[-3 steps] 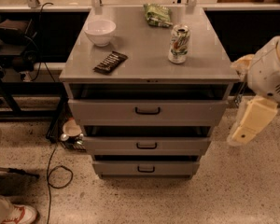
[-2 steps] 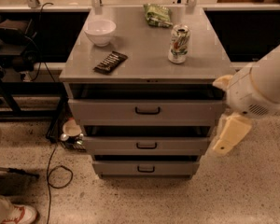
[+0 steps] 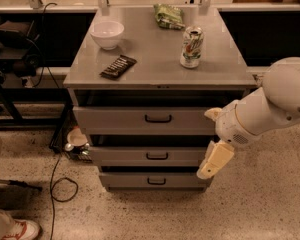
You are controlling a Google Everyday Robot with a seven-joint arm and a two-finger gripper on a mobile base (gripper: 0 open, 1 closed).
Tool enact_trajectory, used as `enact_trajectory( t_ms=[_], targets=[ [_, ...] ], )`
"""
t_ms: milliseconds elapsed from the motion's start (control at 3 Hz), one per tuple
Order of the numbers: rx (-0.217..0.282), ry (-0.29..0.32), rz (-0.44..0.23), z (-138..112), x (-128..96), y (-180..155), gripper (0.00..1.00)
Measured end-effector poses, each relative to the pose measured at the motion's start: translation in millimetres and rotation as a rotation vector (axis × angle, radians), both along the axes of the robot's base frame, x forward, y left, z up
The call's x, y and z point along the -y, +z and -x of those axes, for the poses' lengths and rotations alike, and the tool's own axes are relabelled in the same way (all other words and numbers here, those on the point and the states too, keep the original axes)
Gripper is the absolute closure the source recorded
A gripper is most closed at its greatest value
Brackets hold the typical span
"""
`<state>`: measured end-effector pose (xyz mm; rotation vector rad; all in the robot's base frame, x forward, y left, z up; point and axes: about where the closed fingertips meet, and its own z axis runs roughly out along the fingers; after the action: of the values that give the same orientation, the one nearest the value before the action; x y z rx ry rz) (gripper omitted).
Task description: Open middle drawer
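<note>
While the gripper point(image 3: 215, 160) hangs low at the cabinet's point(image 3: 80, 91) right edge, overlapping the right end of the middle drawer point(image 3: 125, 156), it is open. It is apart from that drawer's black handle point(image 3: 157, 156) (centred on the front). The worktop point(image 3: 155, 64) carries a bowl point(image 3: 107, 34), a can point(image 3: 191, 46) and a dark bar point(image 3: 118, 67).

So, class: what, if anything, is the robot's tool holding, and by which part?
Nothing: the tool hangs at the right end of the middle drawer, clear of its handle.
</note>
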<state>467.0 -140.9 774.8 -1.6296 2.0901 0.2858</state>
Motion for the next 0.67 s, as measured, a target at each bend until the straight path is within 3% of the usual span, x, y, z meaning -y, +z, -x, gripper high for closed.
enact_trajectory(
  t_ms=[333,667],
  targets=[
    [-0.003,0.000,0.002,0.1,0.1,-1.3,0.00],
    [-0.037,-0.009,0.035,2.4,19.5,-41.4,0.00]
  ],
)
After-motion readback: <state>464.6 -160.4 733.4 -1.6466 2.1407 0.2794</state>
